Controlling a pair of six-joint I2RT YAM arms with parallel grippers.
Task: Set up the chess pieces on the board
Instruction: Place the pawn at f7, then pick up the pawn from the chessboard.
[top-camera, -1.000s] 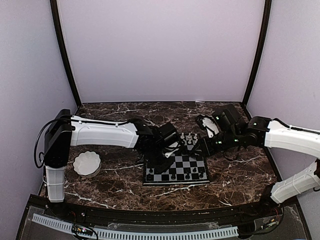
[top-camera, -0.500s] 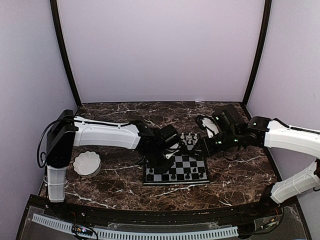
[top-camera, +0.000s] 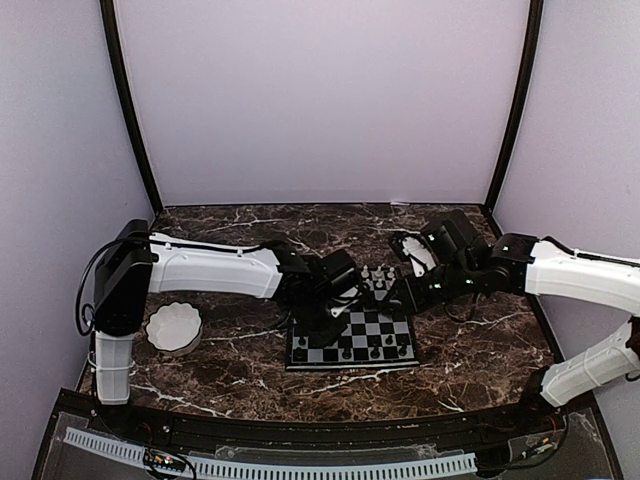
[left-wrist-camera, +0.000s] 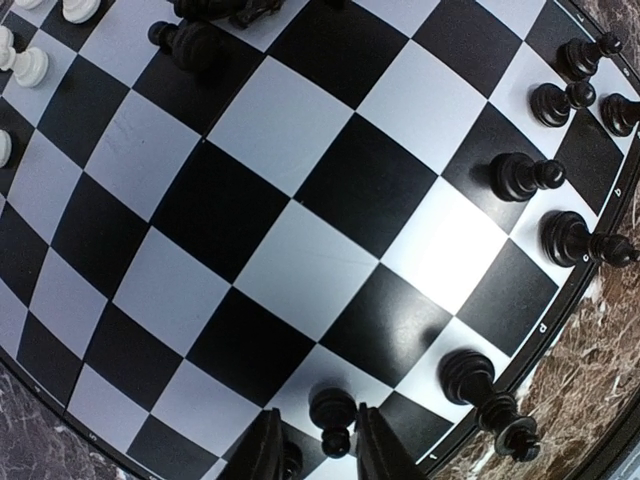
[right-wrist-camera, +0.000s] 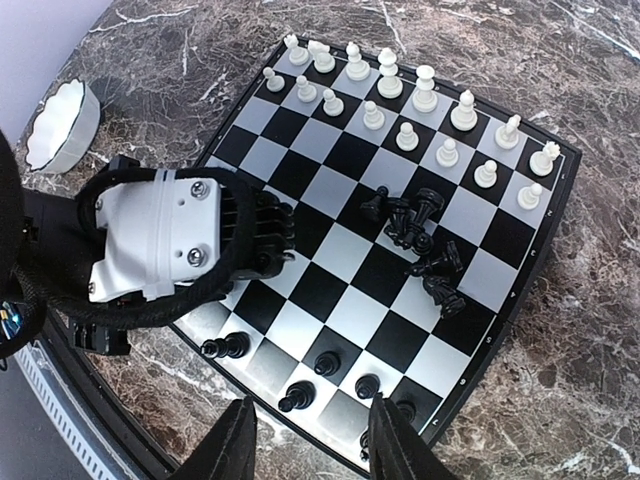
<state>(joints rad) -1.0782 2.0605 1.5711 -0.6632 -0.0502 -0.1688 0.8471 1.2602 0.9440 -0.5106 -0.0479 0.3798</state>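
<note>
broadly, the tabletop (top-camera: 480, 350) shows bare marble to the right of the board (top-camera: 375, 328) and on its near side, so i judge that is where an arm can safely retreat. to the left the white bowl (top-camera: 174, 327) sits well apart.

the tight spot is over the board itself. the left arm (right-wrist-camera: 160, 240) lies across its left side, and the right gripper (right-wrist-camera: 310, 445), jaws spread and holding nothing, hangs above the near edge close by. the two could knock together if both move inward.

white chess pieces (right-wrist-camera: 407, 135) stand in the two far rows. a heap of black pieces (right-wrist-camera: 405, 215) lies tumbled mid-board, and a careless sweep could scatter them.

the left gripper (left-wrist-camera: 322, 455) is parted a little around a standing black pawn (left-wrist-camera: 333, 410) a little in from the left end of the black rows, a square away from the border. lifting off askew could tip it, and it might roll off the edge.
</note>
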